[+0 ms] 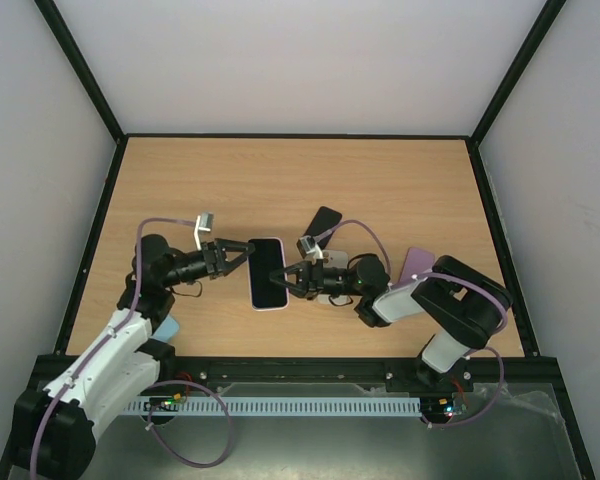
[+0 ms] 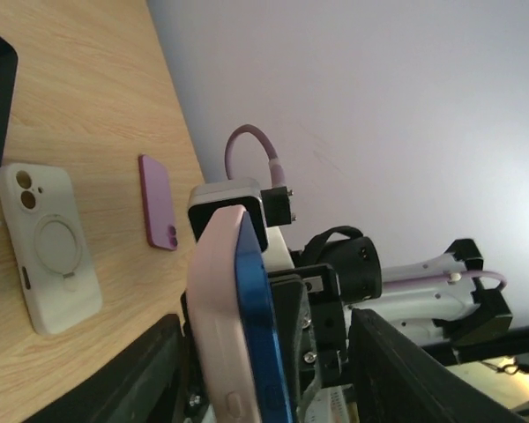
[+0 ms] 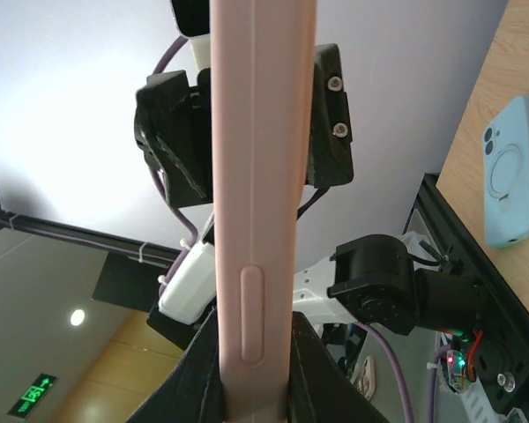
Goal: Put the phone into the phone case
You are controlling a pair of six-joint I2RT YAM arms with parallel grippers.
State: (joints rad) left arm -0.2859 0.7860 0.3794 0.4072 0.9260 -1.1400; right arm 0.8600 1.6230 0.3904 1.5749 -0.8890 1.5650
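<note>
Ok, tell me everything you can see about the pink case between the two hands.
The case is pale pink, matte and rubbery-looking, with rounded edges and a long moulded side button. A blue phone sits in it, dark screen up, its blue edge showing beside the rim. The right hand is clamped on one long edge; the open left hand straddles the opposite corner.

The left arm [image 1: 100, 360] has white shell links and black joints; the right arm [image 1: 400, 300] matches it; lilac cables [image 2: 249, 130] loop along both; black fingers [image 3: 328, 106] carry small silver screws [image 3: 338, 129].
</note>
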